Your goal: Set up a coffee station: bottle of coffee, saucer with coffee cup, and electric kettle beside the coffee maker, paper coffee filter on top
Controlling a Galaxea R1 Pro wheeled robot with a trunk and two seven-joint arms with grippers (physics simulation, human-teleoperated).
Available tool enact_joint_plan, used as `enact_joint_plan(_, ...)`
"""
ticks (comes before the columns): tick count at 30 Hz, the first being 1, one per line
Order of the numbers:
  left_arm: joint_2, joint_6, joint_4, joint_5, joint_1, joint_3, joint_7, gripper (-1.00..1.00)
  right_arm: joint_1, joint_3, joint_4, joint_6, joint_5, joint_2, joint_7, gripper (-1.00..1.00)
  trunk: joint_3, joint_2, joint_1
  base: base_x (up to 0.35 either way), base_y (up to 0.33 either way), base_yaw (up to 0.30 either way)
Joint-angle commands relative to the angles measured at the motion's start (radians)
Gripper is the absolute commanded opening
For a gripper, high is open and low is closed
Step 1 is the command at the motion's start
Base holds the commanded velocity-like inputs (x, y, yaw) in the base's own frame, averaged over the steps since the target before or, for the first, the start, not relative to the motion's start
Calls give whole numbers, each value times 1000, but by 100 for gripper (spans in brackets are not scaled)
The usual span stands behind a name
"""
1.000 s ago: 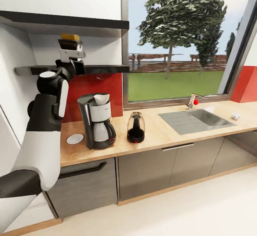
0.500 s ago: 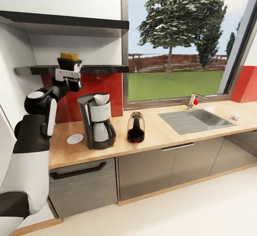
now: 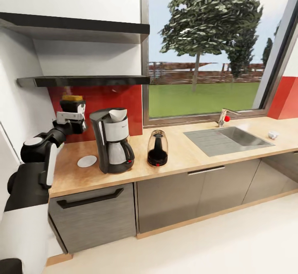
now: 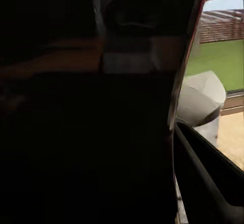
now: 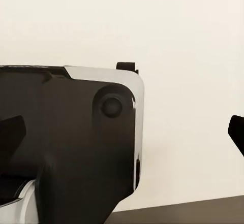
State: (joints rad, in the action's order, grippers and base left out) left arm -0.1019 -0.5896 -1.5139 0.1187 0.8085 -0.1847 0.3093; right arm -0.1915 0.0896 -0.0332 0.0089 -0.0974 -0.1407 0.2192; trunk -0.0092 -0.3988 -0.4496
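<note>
Currently the bottle of coffee [image 3: 71, 103] sits upright in the left claw [image 3: 71, 116], which is clamped on its lower body; only the yellow-orange cap and dark shoulders stand clear. It hangs above the tabletop [image 3: 174, 154], left of the coffee maker [image 3: 111, 141] and below the kitchen shelf [image 3: 82, 81]. Judged small, rigid and smooth-sided, the bottle may slip under a loose hold; a firm grip on the flat sides, low on the body, suits it. The saucer [image 3: 87, 161] lies just beside the machine's base, to the right of the likely set-down area. The paper coffee filter [image 3: 118, 114] sits atop the machine; the electric kettle [image 3: 157, 148] stands at its right. Right claw state: open and empty.
</note>
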Motion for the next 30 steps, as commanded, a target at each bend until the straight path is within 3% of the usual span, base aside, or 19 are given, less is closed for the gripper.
enact_joint_plan(1,-1,25,0,9,-40,-8,6,-100,0,8,-8,1,-11,0,3,100,-1,-1,0,0,0,0)
enact_joint_plan(6,-1,209,5,12,-181,-85,-5,-100,0,6,-59,0,-13,1,6,100,-1,-1,0,0,0,0)
enact_joint_plan(7,-1,237,8,12,-256,-138,-4,-100,0,6,-74,0,-13,12,8,100,-1,-1,0,0,0,0)
enact_joint_plan(20,6,375,12,12,-461,-157,-6,-100,0,5,-82,-70,-13,28,6,100,-1,-1,0,0,0,0)
enact_joint_plan(30,10,385,13,2,-534,-159,-8,-100,0,5,-79,-74,-13,28,6,100,-1,-1,0,0,0,0)
